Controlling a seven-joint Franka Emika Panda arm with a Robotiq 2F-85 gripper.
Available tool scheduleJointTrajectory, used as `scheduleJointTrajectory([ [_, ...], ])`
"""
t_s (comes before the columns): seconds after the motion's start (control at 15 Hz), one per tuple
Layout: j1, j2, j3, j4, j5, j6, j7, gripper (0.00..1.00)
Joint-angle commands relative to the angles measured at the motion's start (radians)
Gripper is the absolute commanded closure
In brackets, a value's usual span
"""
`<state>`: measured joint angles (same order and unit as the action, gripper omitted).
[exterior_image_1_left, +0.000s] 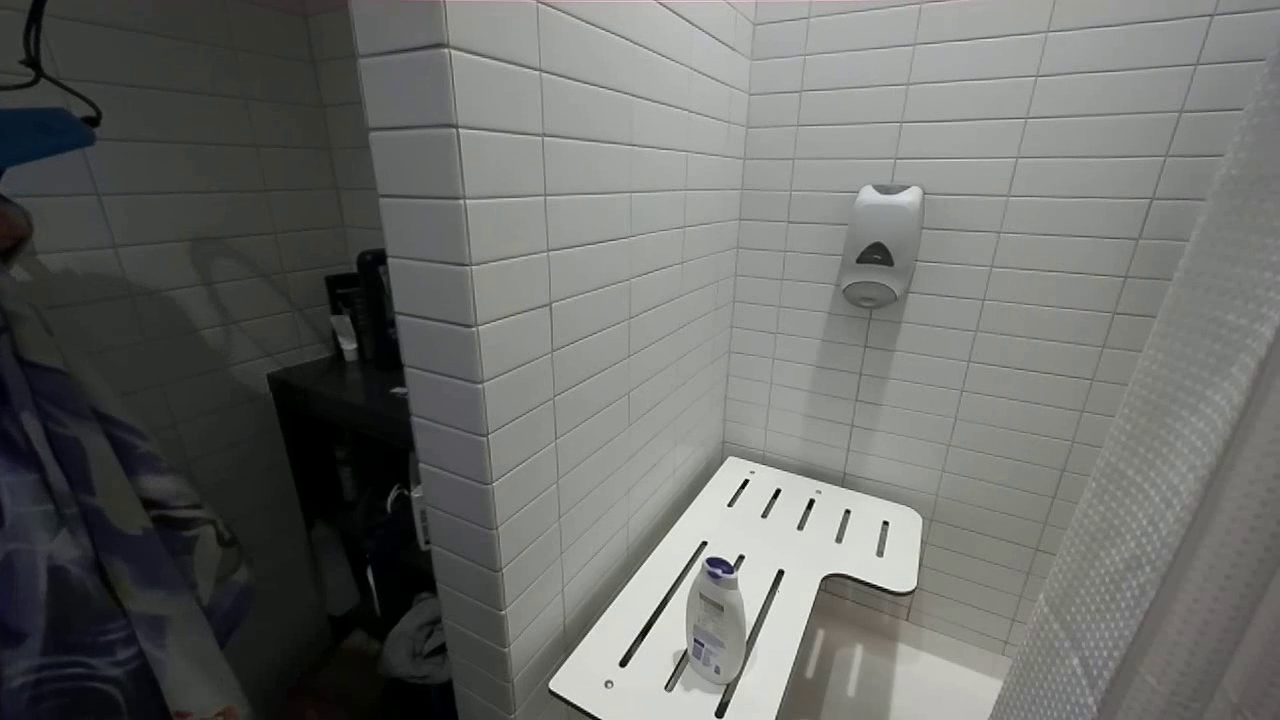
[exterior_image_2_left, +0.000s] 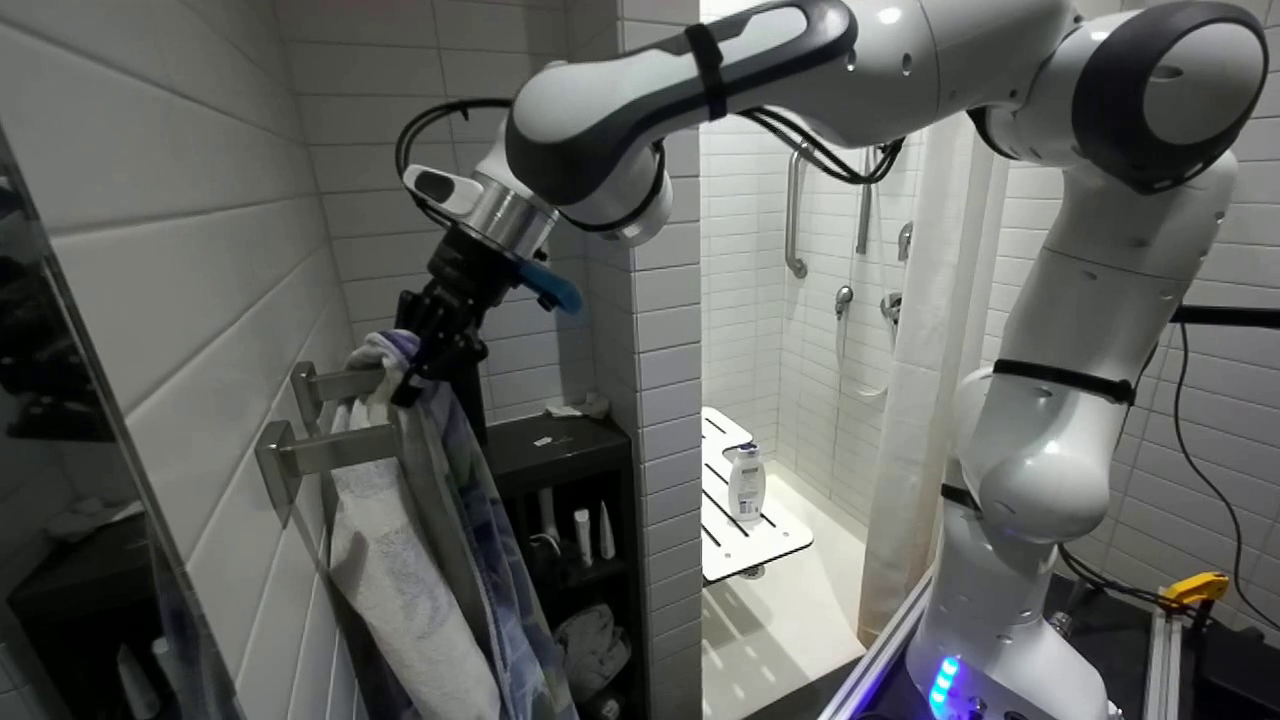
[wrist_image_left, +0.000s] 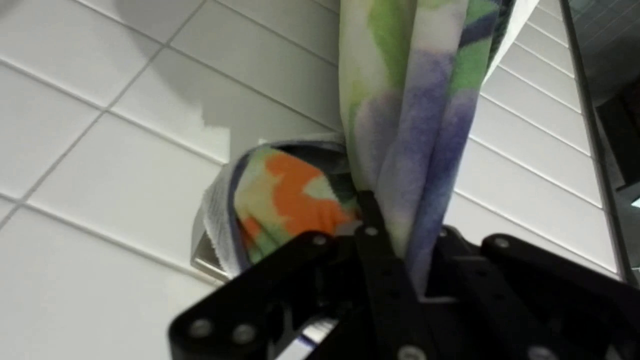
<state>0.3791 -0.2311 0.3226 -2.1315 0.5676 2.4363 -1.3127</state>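
Note:
My gripper (exterior_image_2_left: 435, 375) is at the towel bars on the tiled wall. In the wrist view its black fingers (wrist_image_left: 406, 220) are shut on a fold of a purple, green and white patterned towel (wrist_image_left: 420, 100). This towel (exterior_image_2_left: 510, 620) hangs down beside a whitish towel (exterior_image_2_left: 405, 570); it also shows at the left edge of an exterior view (exterior_image_1_left: 90, 540), where the jaws are out of view. An orange and green cloth part (wrist_image_left: 295, 195) with a grey edge lies left of the fingers; I cannot tell whether it is the same towel. The fingertips' ends are partly hidden by cloth.
Metal towel bars (exterior_image_2_left: 345, 450) stick out from the wall near a mirror (exterior_image_2_left: 90, 420). A black shelf (exterior_image_2_left: 560, 445) with small items stands behind the towels. Beyond a tiled partition (exterior_image_1_left: 500, 300) are a white slatted bench (exterior_image_1_left: 770, 540), a bottle (exterior_image_1_left: 716, 625) and a curtain (exterior_image_1_left: 1170, 480).

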Motion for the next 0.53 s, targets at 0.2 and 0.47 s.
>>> scheduleJointTrajectory([
  [0.2,0.03,-0.125,-0.013,0.016,-0.195,-0.035,0.165,0.97],
  [0.47,0.044,-0.171,-0.019,0.028,-0.292,-0.049,0.213,0.97],
])
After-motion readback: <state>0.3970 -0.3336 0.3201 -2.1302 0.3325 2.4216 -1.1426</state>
